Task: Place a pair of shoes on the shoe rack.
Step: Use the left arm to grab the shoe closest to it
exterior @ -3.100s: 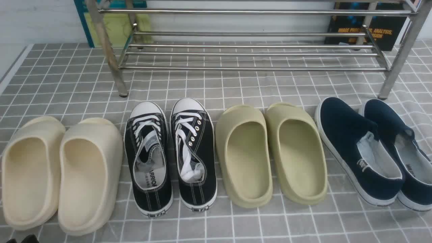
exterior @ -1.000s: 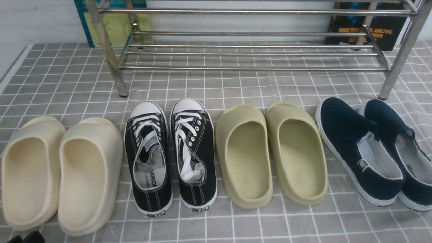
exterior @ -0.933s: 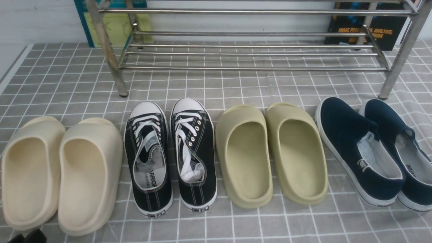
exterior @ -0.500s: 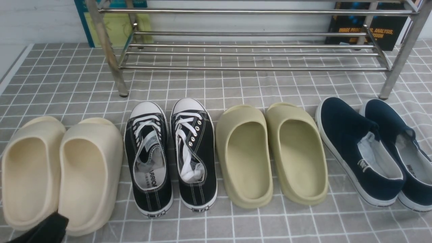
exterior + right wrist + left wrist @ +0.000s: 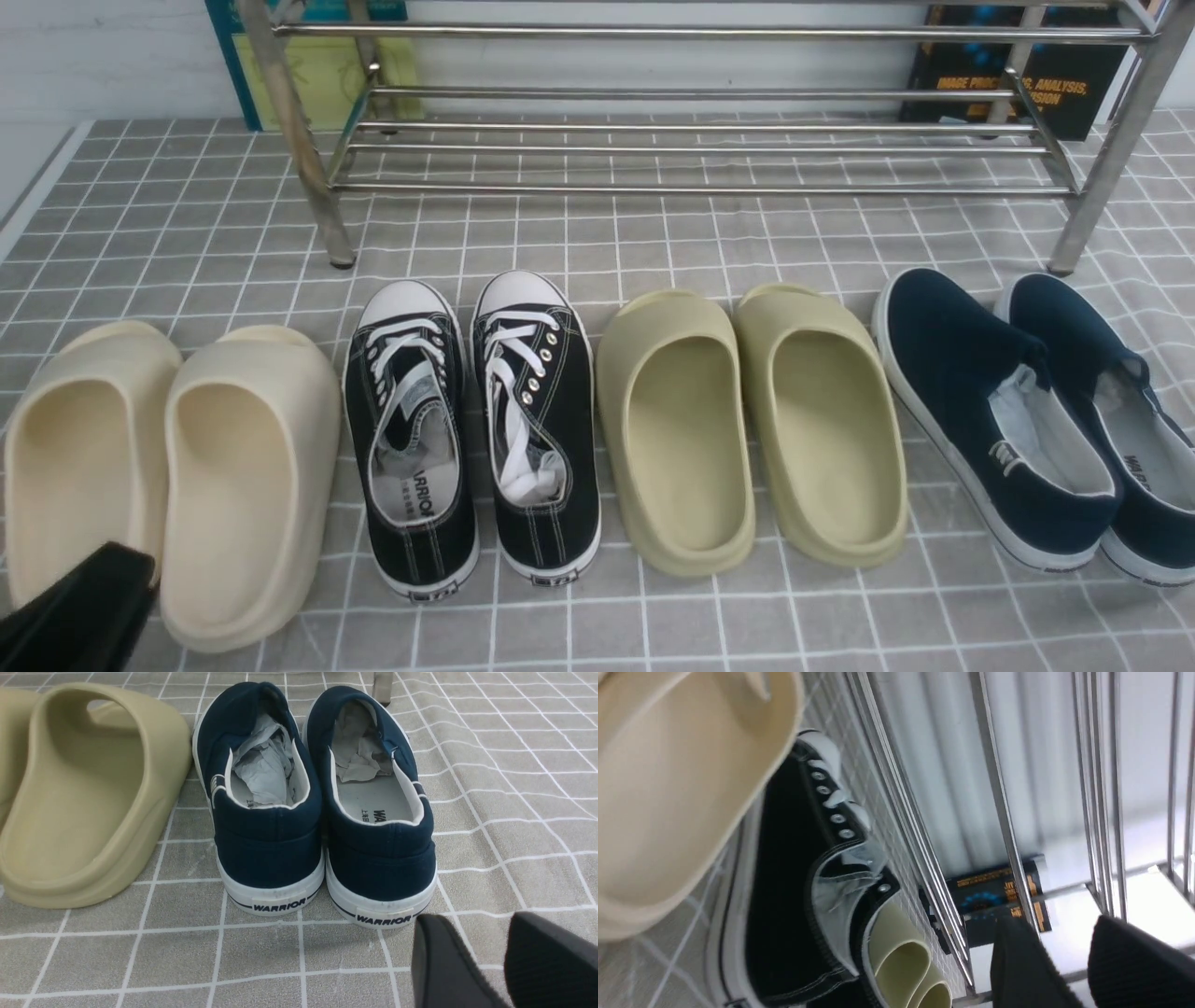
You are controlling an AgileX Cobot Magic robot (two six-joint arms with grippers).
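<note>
Pair of shoes: the pair of shoes [image 5: 540, 411], black lace-up sneakers with white toe caps, stands side by side on the worktop [image 5: 653, 243]. Toes point at the shoe rack [image 5: 691, 149], short of its front legs; neither shoe is on a bar.
Neighbours: cream slides [image 5: 243, 485] just beside on the robot's left, olive slides [image 5: 677, 429] just beside on its right, navy slip-ons [image 5: 980, 411] farthest right.
Front view alone: all four pairs in one row, the whole lower tier of the rack, and a teal book [image 5: 317, 75] behind it.
Left wrist view alone: one sneaker's outer side and its metal eyelets, seen close.
Right wrist view alone: crumpled paper inside both slip-ons and "WARRIOR" on their heels.
Left hand: the left hand [image 5: 1057, 928] has its fingers spread with nothing between them. In the front view it overlaps the heel of the outer cream slide; there is no contact.
Right hand: the right hand [image 5: 481, 938] shows only in its own view, fingers spread and holding nothing, behind the slip-ons' heels.
Count: two sneakers, two cream slides, two olive slides, two slip-ons, one rack, two books, the other a black book [image 5: 1018, 89].
</note>
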